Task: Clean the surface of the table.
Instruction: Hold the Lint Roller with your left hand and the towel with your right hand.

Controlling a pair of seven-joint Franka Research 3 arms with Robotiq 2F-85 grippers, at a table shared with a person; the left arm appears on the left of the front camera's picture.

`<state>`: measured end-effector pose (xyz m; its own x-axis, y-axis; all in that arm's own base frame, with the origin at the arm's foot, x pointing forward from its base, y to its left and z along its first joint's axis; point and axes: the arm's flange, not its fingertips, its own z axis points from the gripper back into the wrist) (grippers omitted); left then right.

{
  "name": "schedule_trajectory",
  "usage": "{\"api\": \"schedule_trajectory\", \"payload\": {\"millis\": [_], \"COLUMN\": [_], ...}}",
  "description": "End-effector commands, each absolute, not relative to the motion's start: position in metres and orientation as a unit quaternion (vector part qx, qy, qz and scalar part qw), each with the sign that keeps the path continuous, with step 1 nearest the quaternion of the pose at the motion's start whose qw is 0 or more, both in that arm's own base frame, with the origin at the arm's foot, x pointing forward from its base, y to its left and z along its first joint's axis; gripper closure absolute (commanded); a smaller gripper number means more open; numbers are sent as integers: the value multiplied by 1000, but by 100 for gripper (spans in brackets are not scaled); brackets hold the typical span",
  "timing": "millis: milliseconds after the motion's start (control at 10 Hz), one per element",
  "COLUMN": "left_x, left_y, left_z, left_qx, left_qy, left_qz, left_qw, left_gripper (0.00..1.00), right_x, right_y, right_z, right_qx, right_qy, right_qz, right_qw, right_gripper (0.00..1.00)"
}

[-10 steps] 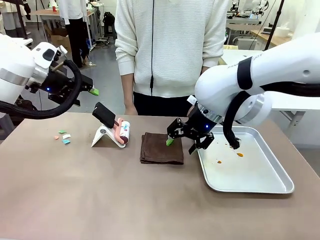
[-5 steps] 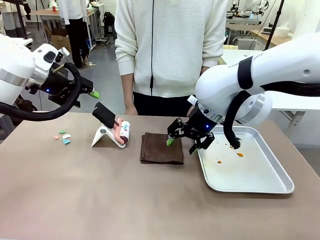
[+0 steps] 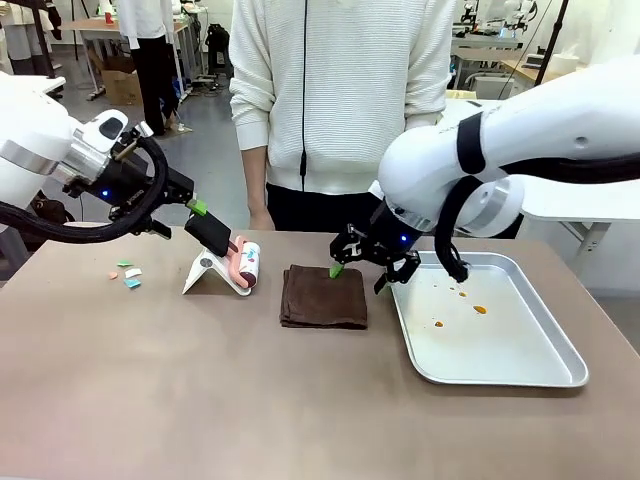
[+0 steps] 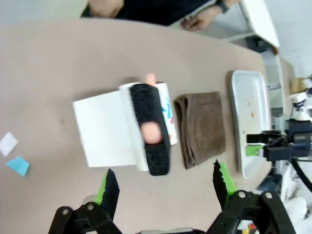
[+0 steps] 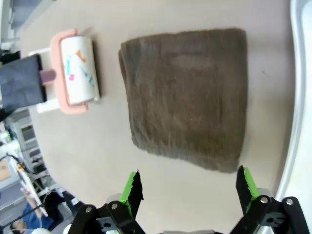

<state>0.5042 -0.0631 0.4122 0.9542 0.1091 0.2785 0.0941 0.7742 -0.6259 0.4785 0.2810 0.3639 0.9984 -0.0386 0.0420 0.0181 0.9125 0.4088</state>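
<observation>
— Worktop (image 3: 200, 400) first: where do we find it?
— Under everything. We see its brownish top spread from the near edge to the person (image 3: 340, 100) in the white sweater at the far side.
— And what do we count on it?
— Small paper scraps (image 3: 128, 274) at our left, then a lint roller (image 3: 247, 266) leaning on a white stand (image 3: 203, 268). A folded brown cloth (image 3: 323, 296) lies just beside that, and a steel tray (image 3: 500, 345) with orange spots (image 3: 478, 309) sits at our right.
— What of the left gripper (image 4: 164, 180)?
— We see its jaws wide apart, holding nothing, hanging over the roller's black handle (image 4: 150, 129).
— And the right gripper (image 5: 189, 180)?
— Also spread and empty. We see it poised above the cloth, with the tray's rim close beside it.
</observation>
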Motion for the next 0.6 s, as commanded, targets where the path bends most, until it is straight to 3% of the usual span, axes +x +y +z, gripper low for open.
{"api": "schedule_trajectory", "payload": {"millis": [0,500], "left_x": [522,541], "left_y": [-56,-67], "left_z": [415,402], "left_qx": [-325,-376], "left_qy": [-133,-134], "left_qz": [44,67], "left_qw": [935,914], "left_gripper": [0,0], "right_x": [510,527], "right_y": [297,303], "right_z": [358,334], "right_qx": [194,131], "right_qy": [-16,10], "right_qz": [-37,-64], "right_qw": [980,989], "right_gripper": [0,0]}}
